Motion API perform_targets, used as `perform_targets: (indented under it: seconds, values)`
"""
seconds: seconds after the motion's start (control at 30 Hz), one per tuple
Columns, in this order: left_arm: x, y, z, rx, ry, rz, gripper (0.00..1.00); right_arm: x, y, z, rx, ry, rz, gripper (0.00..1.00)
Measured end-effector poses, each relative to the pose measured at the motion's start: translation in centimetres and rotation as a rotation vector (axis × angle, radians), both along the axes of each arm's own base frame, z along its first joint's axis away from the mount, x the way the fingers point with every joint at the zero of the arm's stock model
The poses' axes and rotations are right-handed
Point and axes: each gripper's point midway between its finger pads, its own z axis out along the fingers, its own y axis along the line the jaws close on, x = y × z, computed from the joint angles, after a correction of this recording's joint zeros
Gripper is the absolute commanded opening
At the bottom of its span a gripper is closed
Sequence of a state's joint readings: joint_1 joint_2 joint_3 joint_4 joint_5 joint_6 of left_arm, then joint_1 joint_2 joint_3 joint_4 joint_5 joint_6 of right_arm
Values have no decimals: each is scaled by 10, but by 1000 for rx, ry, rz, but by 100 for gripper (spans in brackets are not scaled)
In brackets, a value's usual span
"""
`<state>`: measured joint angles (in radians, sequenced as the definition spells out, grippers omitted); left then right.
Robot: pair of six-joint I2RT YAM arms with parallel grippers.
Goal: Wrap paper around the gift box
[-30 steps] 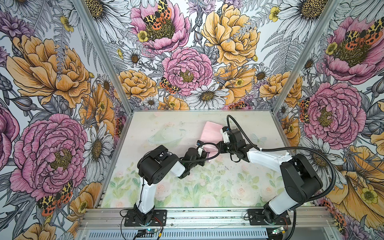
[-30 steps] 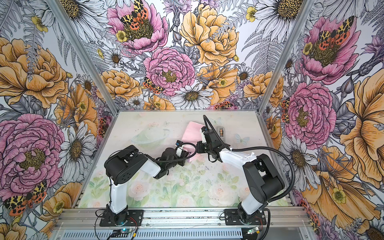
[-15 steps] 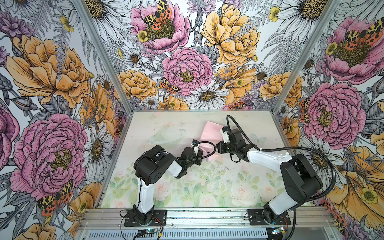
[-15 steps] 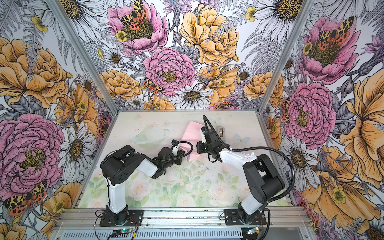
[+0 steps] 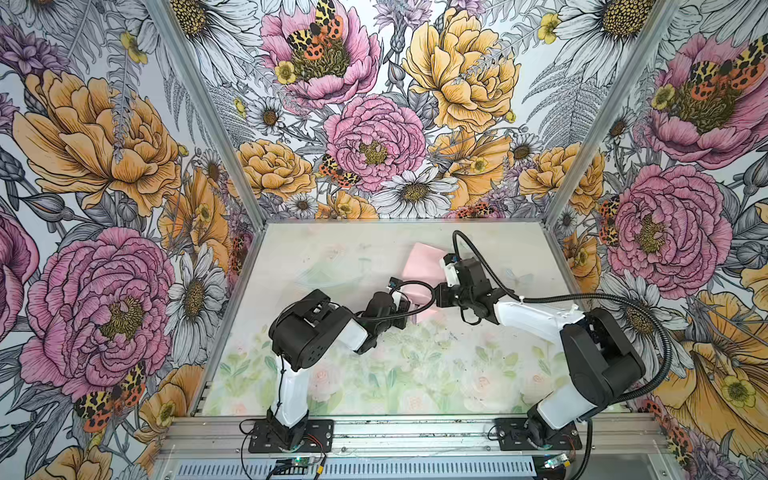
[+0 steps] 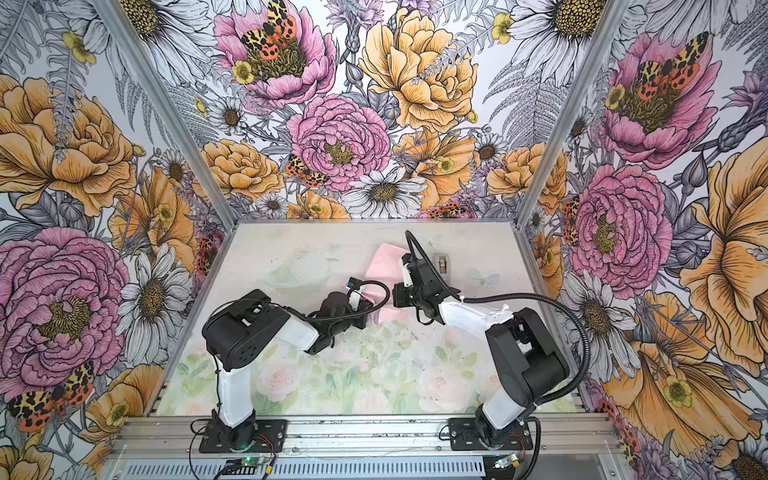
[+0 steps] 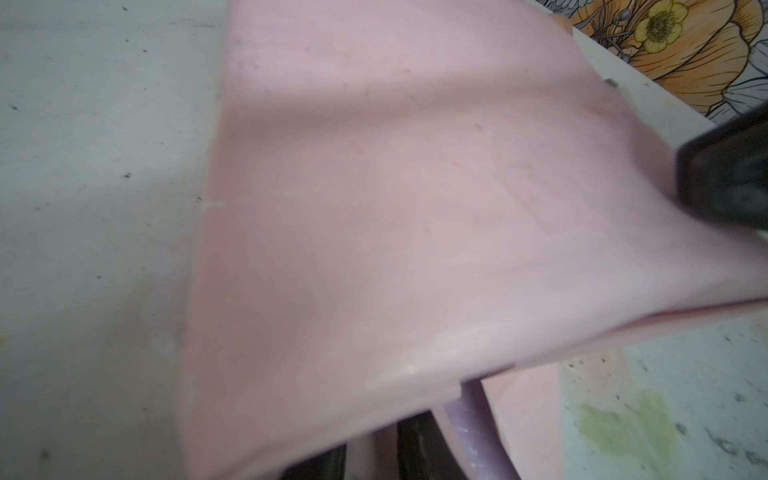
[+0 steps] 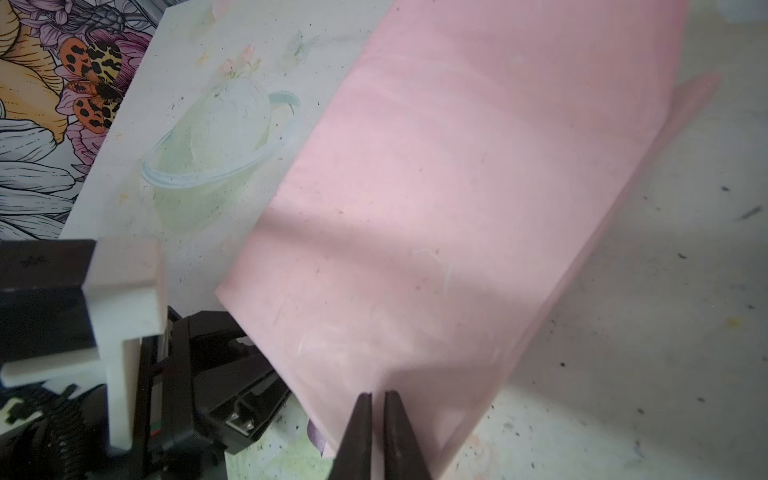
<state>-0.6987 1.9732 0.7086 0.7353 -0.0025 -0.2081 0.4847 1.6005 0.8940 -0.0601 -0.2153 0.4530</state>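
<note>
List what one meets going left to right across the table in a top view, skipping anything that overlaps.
Left arm's base → paper → tape dispenser → right arm's base.

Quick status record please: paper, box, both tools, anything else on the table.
paper: pale pink face up, folded over, near edge lifted off the table
gift box: not visible in any view
left tool: part open at the paper's near edge
right tool: shut, over the paper's right side
other: grey tape dispenser right of the paper, seen in a top view
</note>
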Motion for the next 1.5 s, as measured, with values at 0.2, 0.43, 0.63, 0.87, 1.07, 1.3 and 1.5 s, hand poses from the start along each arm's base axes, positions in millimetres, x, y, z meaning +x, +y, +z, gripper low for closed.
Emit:
perform_targets:
  seconds: [0.2,0.43,0.63,0.87,1.07,1.3,1.5]
  values:
    - [0,0,-1,-8,13,1,22,0,0,0,0,0,0,10]
    - [13,25,-1,-22,32,60,22,0,0,0,1,1,2,10]
    - [15,33,0,-16,48,71,22,-1,1,0,4,3,5,10]
    - [10,34,5,-5,70,61,22,-1,1,0,4,3,5,9]
    - [7,27,18,-1,64,42,22,-1,1,0,6,5,8,9]
    - [9,11,43,-23,22,10,22,-3,3,0,10,9,14,9]
    - [9,6,39,-11,27,-3,22,-3,3,0,10,9,14,9]
